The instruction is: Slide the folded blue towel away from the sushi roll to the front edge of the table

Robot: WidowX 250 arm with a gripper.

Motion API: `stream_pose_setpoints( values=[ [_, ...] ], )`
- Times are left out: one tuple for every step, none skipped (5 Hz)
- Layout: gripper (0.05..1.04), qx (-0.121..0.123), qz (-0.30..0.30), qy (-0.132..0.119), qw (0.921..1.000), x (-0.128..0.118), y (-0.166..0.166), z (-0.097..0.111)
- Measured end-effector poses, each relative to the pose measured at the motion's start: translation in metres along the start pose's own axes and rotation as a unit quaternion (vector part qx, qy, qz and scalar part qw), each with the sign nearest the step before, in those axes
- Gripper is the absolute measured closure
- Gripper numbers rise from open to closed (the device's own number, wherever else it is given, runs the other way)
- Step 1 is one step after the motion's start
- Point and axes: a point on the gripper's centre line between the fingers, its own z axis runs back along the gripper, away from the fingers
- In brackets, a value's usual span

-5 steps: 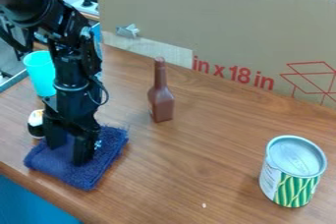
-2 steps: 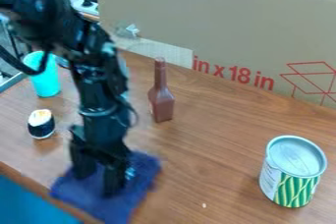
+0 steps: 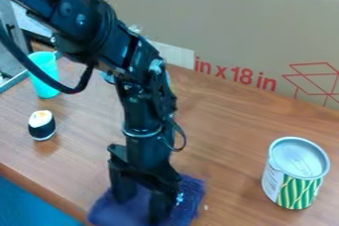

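Note:
My gripper [image 3: 141, 204] is low at the front edge of the table, left of centre, pointing down onto a dark blue cloth [image 3: 193, 193]. Its two fingers stand apart, with blue fabric visible between them and their tips against the cloth. The cloth lies flat under and around the fingers, and the gripper covers part of it. A sushi-like piece [image 3: 41, 125], white on top with a dark band, stands to the left of the gripper. The arm hides the brown bottle behind it.
A can [image 3: 296, 173] with a green striped label stands at the right. The turquoise cup [image 3: 44, 74] is at the back left. A large cardboard panel [image 3: 232, 27] closes off the back of the wooden table [image 3: 228, 136].
The gripper has travelled right and toward the front edge, and the blue cloth has slid along with it. The arm has uncovered the sushi-like piece and passed in front of the bottle.

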Motion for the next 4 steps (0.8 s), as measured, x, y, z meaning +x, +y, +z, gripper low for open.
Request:
stream_pose_setpoints(
  values=[
    [0.083,-0.017,0.031,-0.018,0.9992,0.002,0.004,0.006],
    [0.083,-0.014,0.076,-0.06,0.9952,0.007,0.027,0.043],
    [0.083,0.014,0.076,-0.091,0.9929,0.013,0.052,0.088],
    [0.083,0.061,0.056,-0.078,0.9935,0.011,0.07,0.121]
  ],
)
